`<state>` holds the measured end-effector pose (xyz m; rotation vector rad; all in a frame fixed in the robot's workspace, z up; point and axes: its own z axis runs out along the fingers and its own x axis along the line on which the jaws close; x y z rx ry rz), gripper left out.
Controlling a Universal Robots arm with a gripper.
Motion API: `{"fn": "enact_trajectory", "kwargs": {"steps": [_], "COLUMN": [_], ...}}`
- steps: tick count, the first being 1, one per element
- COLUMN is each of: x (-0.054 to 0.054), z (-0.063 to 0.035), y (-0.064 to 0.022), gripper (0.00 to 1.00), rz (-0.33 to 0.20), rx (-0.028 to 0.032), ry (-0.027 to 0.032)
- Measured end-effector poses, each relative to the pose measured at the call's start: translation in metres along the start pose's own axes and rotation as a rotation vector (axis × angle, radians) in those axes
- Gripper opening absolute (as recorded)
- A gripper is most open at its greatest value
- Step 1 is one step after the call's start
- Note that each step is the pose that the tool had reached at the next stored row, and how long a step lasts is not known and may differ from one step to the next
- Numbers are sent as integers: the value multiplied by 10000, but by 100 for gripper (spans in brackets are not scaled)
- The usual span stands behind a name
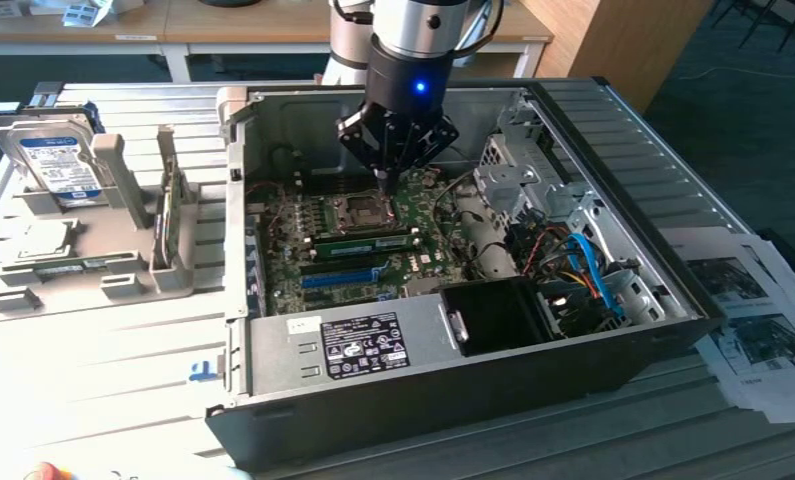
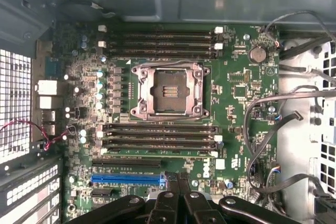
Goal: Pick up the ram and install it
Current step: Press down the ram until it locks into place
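The open black-and-grey sheet-metal computer case holds a green motherboard. Above it hangs the black gripper, its fingers clenched on nothing. The ram, a long, thin green stick, sits among the slots at 6 o'clock of the square metal socket.

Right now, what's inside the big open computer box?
Inside the computer case lies a green motherboard with an empty processor socket, long memory slots and a blue slot. Cables sit beside it. The black box covers whatever lies under it.
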<state>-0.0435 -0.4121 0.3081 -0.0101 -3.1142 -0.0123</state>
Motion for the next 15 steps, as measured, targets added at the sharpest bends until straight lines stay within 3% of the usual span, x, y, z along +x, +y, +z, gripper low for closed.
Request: {"fn": "enact_trajectory", "kwargs": {"steps": [4,10,15], "x": [1,5,5], "z": [0,1,1], "y": [0,1,0], "gripper": [10,10,10], "rz": [2,-2,-1], "rx": [2,0,2], "ry": [-10,-129,-130]}}
